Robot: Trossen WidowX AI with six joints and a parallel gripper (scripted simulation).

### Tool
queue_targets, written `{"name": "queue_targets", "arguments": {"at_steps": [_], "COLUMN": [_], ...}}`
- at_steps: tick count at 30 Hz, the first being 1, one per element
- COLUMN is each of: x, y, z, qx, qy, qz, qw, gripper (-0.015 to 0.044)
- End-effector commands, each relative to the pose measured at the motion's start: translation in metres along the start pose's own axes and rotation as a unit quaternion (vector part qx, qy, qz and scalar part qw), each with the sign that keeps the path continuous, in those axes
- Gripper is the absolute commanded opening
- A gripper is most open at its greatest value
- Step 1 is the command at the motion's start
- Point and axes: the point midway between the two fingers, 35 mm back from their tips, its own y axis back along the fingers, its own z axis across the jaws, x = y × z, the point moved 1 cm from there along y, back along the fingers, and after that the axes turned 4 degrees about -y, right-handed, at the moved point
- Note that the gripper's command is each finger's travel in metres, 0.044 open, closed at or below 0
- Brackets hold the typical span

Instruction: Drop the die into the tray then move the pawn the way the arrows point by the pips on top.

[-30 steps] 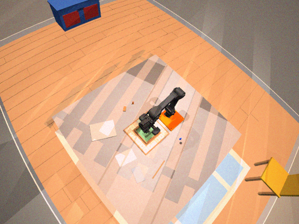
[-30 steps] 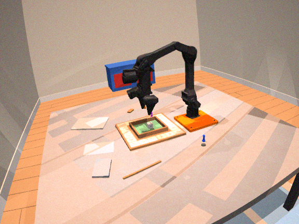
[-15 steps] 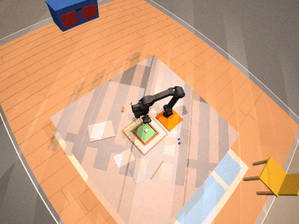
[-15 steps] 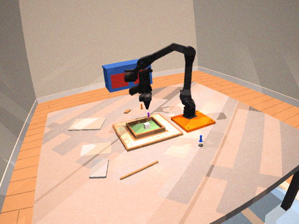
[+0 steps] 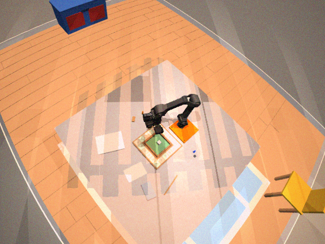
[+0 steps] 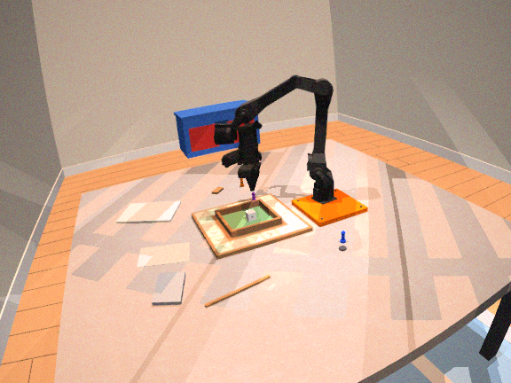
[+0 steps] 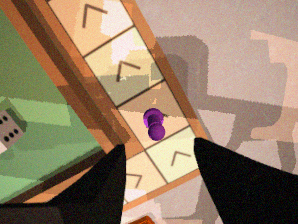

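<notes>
A purple pawn [image 6: 253,196] [image 7: 155,124] stands upright on the board [image 5: 176,145] [image 6: 294,226] [image 7: 131,95], on the square beside a corner square; the arm hides it in the top view. The white die [image 5: 159,142] [image 6: 251,215] [image 7: 11,134] rests in the green dice tray [image 5: 165,151] [image 6: 258,227] [image 7: 42,120]. It is cut off at the wrist view's left edge, and I cannot read its top face for certain. My gripper [image 6: 252,190] [image 7: 159,148] is open and empty, pointing down above the pawn, a finger on either side of it in the wrist view.
A blue pawn [image 5: 194,151] [image 6: 342,237] and a dark disc [image 5: 194,156] [image 6: 342,248] lie near the orange base plate [image 6: 330,213]. An orange figure [image 6: 241,182] and small block [image 5: 133,119] [image 6: 217,191] are behind the board. Papers [image 6: 148,212] and a stick [image 6: 237,291] lie around it.
</notes>
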Motion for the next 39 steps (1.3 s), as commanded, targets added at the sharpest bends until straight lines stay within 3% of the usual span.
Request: {"name": "queue_targets", "arguments": {"at_steps": [1,24,29,39], "x": [0.000,0.000,0.000,0.000], "y": [-0.006,-0.040,-0.040,-0.040], "z": [0.000,0.000,0.000,0.000], "qx": [0.000,0.000,0.000,0.000], "qy": [0.003,0.003,0.003,0.003], "qz": [0.000,0.000,0.000,0.000], "qw": [1.000,1.000,1.000,1.000], "gripper": [0.0200,0.0200,0.0069,0.0002]}}
